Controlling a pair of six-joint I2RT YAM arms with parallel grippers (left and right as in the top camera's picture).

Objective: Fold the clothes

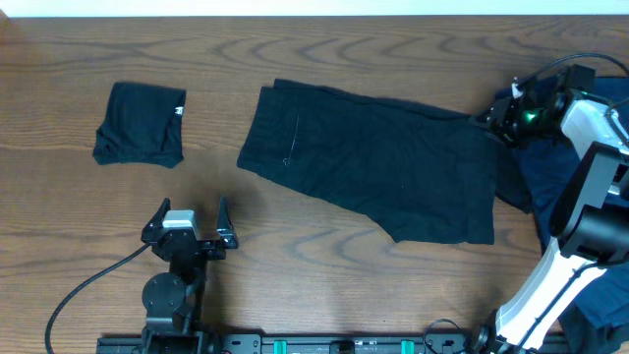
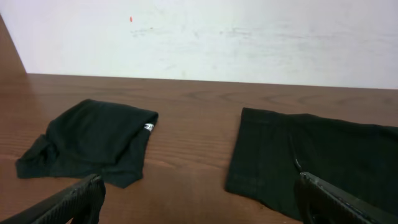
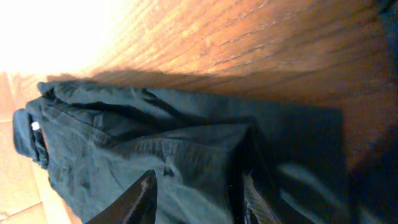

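Note:
A pair of black shorts (image 1: 378,162) lies spread flat in the middle of the table. A small folded black garment (image 1: 141,124) with a white tag lies at the far left. Dark navy clothes (image 1: 543,175) are heaped at the right edge under my right arm. My left gripper (image 1: 189,224) is open and empty, well above bare wood in front of both black pieces; its wrist view shows the folded garment (image 2: 93,140) and the shorts (image 2: 311,155). My right gripper (image 1: 491,116) is at the shorts' far right corner. Its fingers (image 3: 199,186) are apart, straddling a ridge of the cloth (image 3: 124,143).
The wooden table (image 1: 295,265) runs to a white wall at the back. The left arm's cable (image 1: 88,285) trails over the front left. The right arm's white links (image 1: 590,128) reach over the navy heap. A black rail (image 1: 324,344) lines the front edge.

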